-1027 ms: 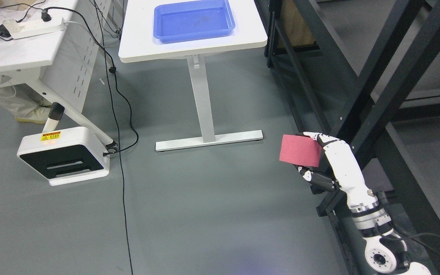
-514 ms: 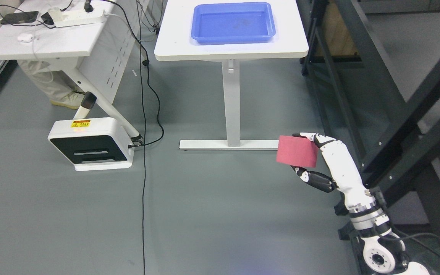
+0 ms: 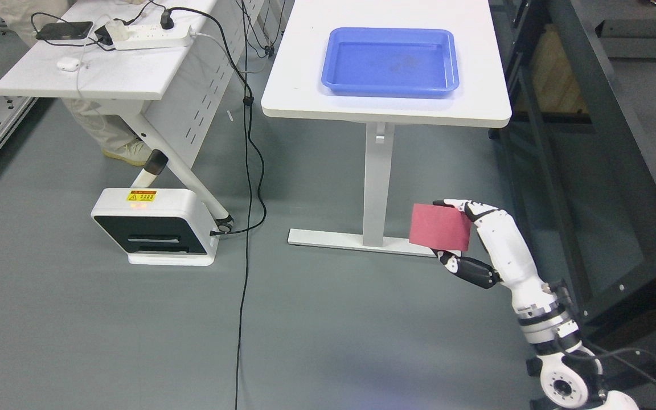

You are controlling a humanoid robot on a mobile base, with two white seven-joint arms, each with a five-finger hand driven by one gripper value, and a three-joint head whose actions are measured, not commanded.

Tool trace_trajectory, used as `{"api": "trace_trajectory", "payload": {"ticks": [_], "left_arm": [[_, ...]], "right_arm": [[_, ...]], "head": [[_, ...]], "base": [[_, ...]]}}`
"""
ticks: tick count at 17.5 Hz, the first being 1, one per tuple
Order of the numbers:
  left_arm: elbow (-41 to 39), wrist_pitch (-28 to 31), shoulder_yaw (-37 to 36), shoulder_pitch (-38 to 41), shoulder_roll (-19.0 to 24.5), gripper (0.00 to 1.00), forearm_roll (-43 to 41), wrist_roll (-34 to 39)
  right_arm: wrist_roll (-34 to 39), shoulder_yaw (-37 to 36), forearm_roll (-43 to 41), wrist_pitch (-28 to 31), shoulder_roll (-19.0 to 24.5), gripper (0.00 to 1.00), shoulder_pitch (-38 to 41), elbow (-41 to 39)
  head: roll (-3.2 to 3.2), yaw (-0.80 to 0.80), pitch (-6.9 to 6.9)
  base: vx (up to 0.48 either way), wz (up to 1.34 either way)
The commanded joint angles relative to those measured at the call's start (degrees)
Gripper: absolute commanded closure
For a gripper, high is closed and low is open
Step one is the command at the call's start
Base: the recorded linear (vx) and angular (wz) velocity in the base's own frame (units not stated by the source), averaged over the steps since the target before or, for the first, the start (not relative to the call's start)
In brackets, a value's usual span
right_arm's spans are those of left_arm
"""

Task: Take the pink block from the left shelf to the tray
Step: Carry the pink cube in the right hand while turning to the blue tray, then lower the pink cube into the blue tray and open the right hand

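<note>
So the pink rectangular foam-looking block (image 3: 440, 228) is already in our right hand (image 3: 484, 245), held out in the air over the grey floor, low down and well short of the white bench (image 3: 305, 97). The fingers (image 3: 454, 204) wrap over the block's top edge while the dark thumb presses from underneath, so it's pinched between them and looks fairly steady. We'd say we're in the carry step: the pick is done, the drop-off isn't. The shallow blue plastic tray (image 3: 328, 85) sits empty on the bench top, up and a bit left of the block, well apart from it. Next move, as we read it, calls for getting closer, lifting the block above bench height and clearing the tray's near rim before letting go. Counting things: one block, one tray, one hand in view (left arm doesn't show). Off to the side there's a second white bench (image 3: 32, 85) with one power strip (image 3: 151, 35), a white box unit (image 3: 154, 226) on the floor, and the dark shelf frame (image 3: 601, 131) on the right.
</note>
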Motion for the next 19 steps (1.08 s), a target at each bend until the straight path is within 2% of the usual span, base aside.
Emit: {"api": "trace_trajectory", "payload": {"ticks": [1, 12, 16, 19], "left_arm": [[-1.00, -0.02, 0.00, -1.67, 1.00, 0.00, 0.00, 0.04], [-1.00, -0.02, 0.00, -1.67, 1.00, 0.00, 0.00, 0.04], [-1.00, -0.02, 0.00, -1.67, 1.00, 0.00, 0.00, 0.04], [-1.00, -0.02, 0.00, -1.67, 1.00, 0.00, 0.00, 0.04]], "right_arm": [[-0.03, 0.69, 0.00, -0.02, 0.19, 0.94, -0.14, -0.05], [0.32, 1.92, 0.00, -0.72, 0.19, 0.94, -0.05, -0.22], [4.97, 2.89, 0.35, -0.81, 0.19, 0.94, 0.12, -0.22], [5.33, 2.98, 0.26, -0.90, 0.27, 0.94, 0.12, -0.84]], "head": [[0.00, 0.00, 0.00], [0.00, 0.00, 0.00], [0.00, 0.00, 0.00], [0.00, 0.00, 0.00]], "base": [[0.311, 0.04], [0.319, -0.04], [0.279, -0.03], [0.266, 0.00]]}}
